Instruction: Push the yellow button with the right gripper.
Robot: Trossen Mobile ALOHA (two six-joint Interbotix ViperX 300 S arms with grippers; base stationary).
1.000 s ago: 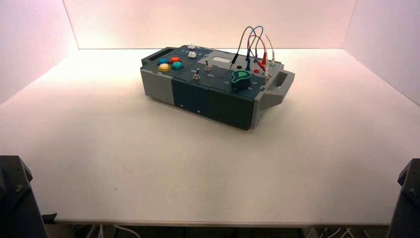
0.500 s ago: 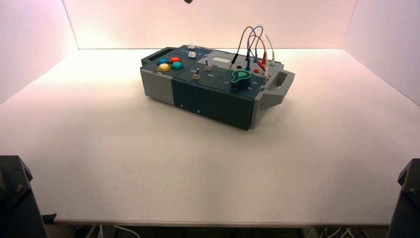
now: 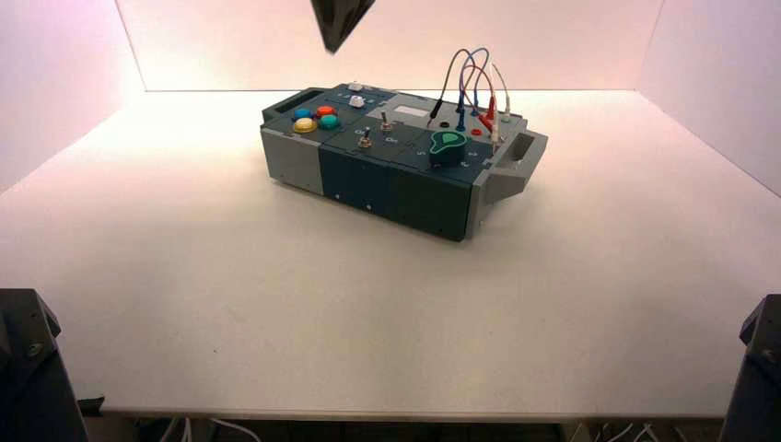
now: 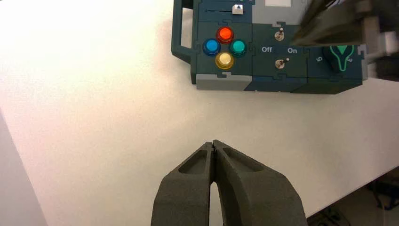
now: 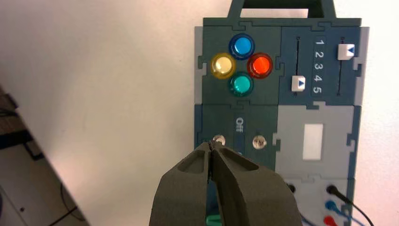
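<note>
**Above the box: right gripper closing in, yellow button not yet pushed**

Up at the top edge of the high view, the right gripper (image 3: 337, 28) hangs as a dark wedge, well above the box (image 3: 396, 180) and apart from it. No contact w/ anything. Its wrist view shows the fingers pressed together at the tip, clenched on nothing, pointing at the toggle-switch area rather than the buttons.

Yellow button (image 5: 223, 65) sits in the four-button cluster at the box's left end, nearest the front edge: blue button (image 5: 242, 45), orange-red button (image 5: 259, 66) and teal button (image 5: 241, 84) around it. Judging by the gap, the task's barely begun: approach under way, push itself all still to do. Tip needs to shift over the cluster, then come down on yellow w/o clipping teal or blue beside it.

Left gripper (image 4: 214, 147) hovers over bare table, well short of the box, fingers closed & empty.

Containers: none here. Closest thing is the socket panel at the box's right end, w/ wires (image 3: 472, 83) plugged in.
</note>
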